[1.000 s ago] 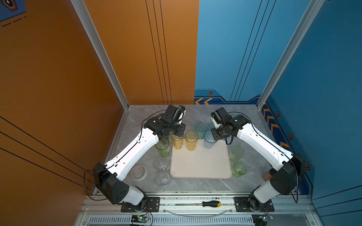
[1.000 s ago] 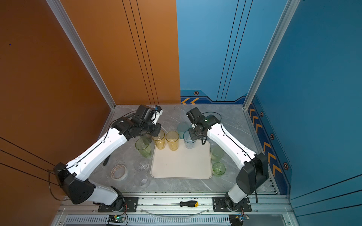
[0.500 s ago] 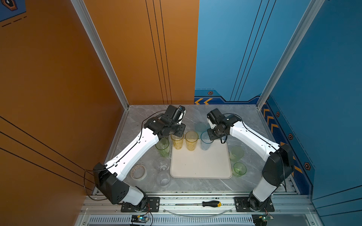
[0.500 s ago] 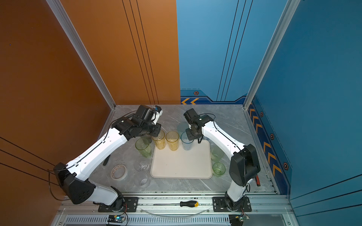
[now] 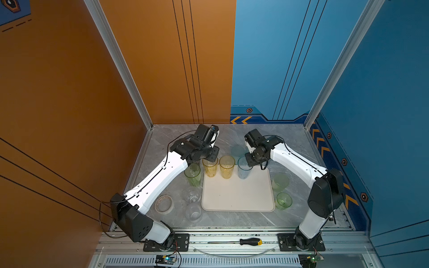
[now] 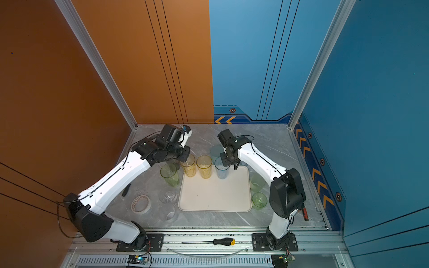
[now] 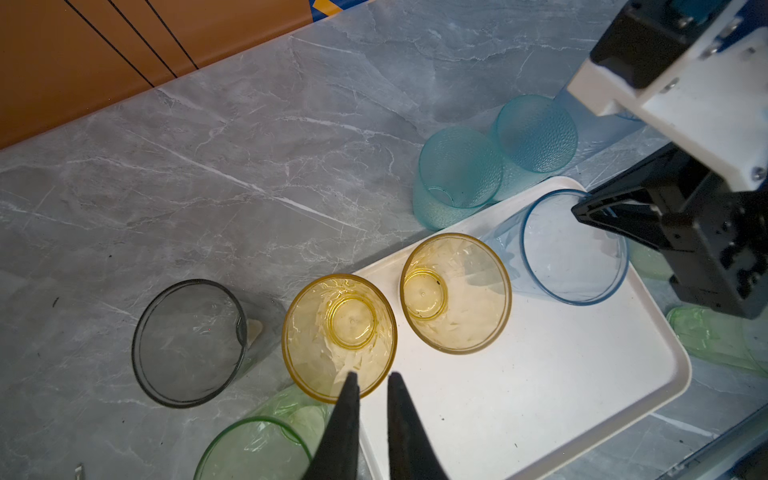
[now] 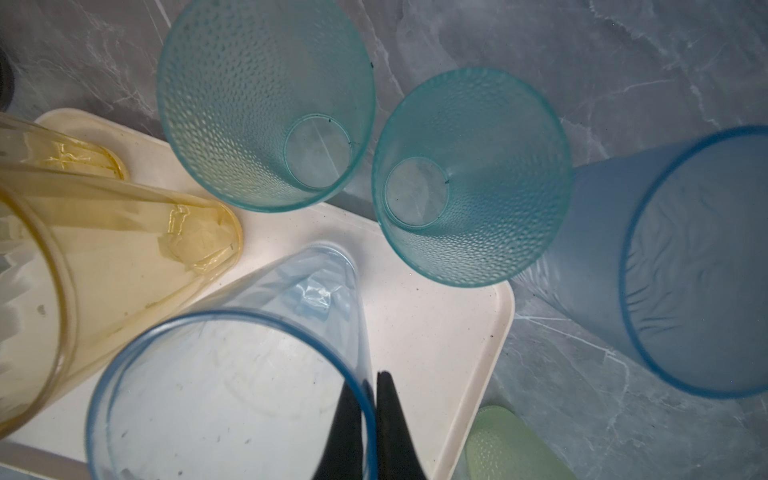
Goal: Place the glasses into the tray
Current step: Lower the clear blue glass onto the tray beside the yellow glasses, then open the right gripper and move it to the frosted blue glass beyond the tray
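- left gripper (image 7: 372, 376): jaws narrow, hovering above the near rim of the faceted yellow translucent tumbler (image 7: 338, 336). It isn't pinching the wall; the gripper is empty.
- That yellow tumbler is upright at the far left corner of the large cream-white rectangular tray (image 5: 236, 195), directly under the gripper.
- right gripper (image 8: 365, 380): jaws clamped on the wall of the tall clear pale-blue tumbler (image 8: 232, 374), one finger inside the rim and one outside.
- The pale-blue tumbler is over the tray's far right part, right below the gripper.
- second yellow tumbler (image 5: 227, 167): upright in the tray at the far edge, between the other yellow one and the gripped pale-blue one. Neither gripper touches it.
- teal dimpled tumbler (image 8: 266, 104) and its teal twin (image 8: 471, 178): side by side on the grey marble-look tabletop (image 5: 278, 143), just behind the tray's far edge and past the right gripper's fingertips.
- frosted blue tumbler (image 8: 685, 266): on the tabletop beside the teal pair, off the tray.
- smoky grey tumbler (image 7: 187, 340): on the tabletop just beside the first yellow one.
- tall green tumbler (image 5: 192, 174): against the tray's left edge, outside it.
- Two short clear glasses (image 5: 192, 195) (image 5: 193, 212): left of the tray, well apart from both grippers.
- pale green tumbler (image 5: 280, 182) and short green glass (image 5: 283, 200): right of the tray, on the tabletop.
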